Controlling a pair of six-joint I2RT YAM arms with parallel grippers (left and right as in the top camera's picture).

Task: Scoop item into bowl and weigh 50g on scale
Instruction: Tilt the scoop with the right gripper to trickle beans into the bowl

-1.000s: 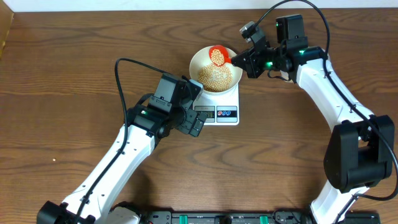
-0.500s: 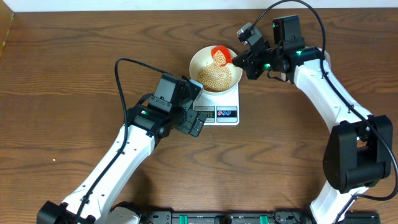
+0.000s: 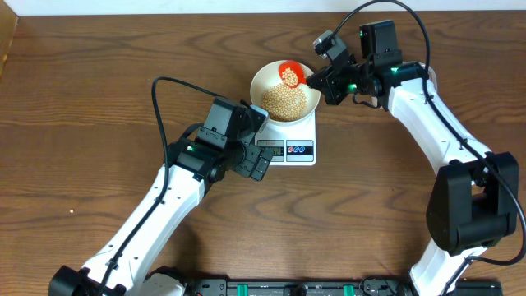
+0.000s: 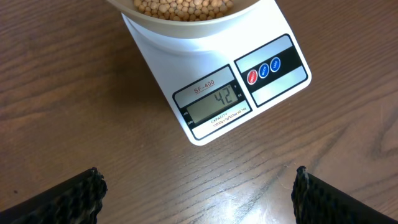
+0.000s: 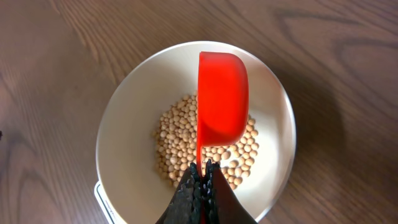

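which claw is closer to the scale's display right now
Left. The left claw hangs open right beside the display; the right claw is farther off, holding the red scoop over the bowl.

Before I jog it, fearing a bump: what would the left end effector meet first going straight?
Likely the table just short of the scale; the left end effector frames bare wood, but depth is unclear.

The scale (image 3: 289,150) is set toward the far edge of the worktop (image 3: 99,66), with the bowl (image 3: 263,80) placed on it and the beans (image 3: 283,101) contained within. A scoop (image 3: 288,72) is held above the bowl's far side, seemingly clear of the beans.
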